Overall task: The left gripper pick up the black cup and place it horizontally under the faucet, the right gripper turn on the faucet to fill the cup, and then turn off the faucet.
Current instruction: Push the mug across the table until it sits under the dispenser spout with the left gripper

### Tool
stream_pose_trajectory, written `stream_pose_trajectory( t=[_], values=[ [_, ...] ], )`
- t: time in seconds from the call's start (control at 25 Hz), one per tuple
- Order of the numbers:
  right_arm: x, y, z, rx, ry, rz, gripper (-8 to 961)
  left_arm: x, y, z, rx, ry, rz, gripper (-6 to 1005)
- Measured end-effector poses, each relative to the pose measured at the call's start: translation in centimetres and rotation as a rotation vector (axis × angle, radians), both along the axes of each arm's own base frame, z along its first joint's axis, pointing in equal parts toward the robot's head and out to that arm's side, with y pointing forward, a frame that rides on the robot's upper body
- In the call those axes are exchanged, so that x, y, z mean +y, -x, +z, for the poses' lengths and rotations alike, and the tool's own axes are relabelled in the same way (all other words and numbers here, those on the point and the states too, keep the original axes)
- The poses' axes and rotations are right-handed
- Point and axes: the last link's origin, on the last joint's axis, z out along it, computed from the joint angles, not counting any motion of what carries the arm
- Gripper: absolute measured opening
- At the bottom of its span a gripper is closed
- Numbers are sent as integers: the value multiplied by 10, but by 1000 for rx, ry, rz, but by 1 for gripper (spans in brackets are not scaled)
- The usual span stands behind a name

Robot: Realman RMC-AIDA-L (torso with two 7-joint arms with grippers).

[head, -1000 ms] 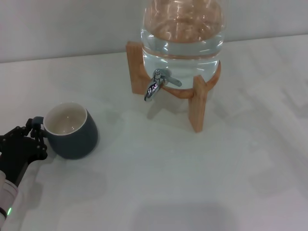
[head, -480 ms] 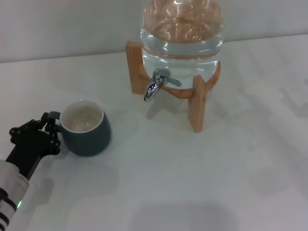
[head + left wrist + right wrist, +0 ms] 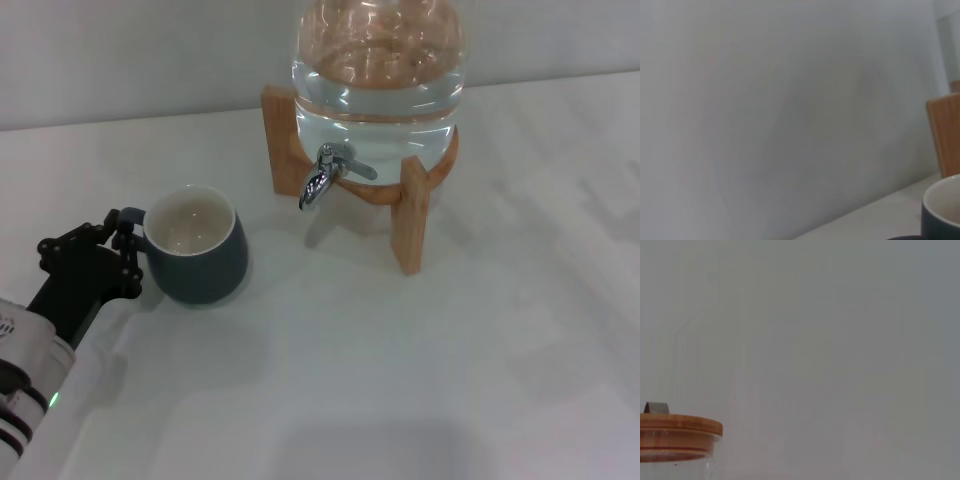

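The dark blue-grey cup stands upright with its cream inside showing, left of the wooden stand. Its rim also shows in the left wrist view. My left gripper is shut on the cup's small handle at the cup's left side. The chrome faucet juts from the glass jar with its nozzle curving down; the cup is to the left of and nearer than the nozzle. The right gripper is out of view.
The water-filled jar sits on a wooden stand with legs at front right and back left. Its wooden lid shows in the right wrist view. A white table spreads in front, with a wall behind.
My left gripper has carried the cup to the right and farther back, closer to the faucet. The jar and faucet have not moved.
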Motion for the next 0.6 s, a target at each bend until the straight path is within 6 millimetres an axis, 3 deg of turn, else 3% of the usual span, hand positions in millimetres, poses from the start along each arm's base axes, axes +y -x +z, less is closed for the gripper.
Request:
stream_pose_trajectory(
  t=[0.6],
  values=[
    [2, 1, 1, -6, -3, 4, 823, 14, -32, -25, 59, 133, -96, 77]
  ],
)
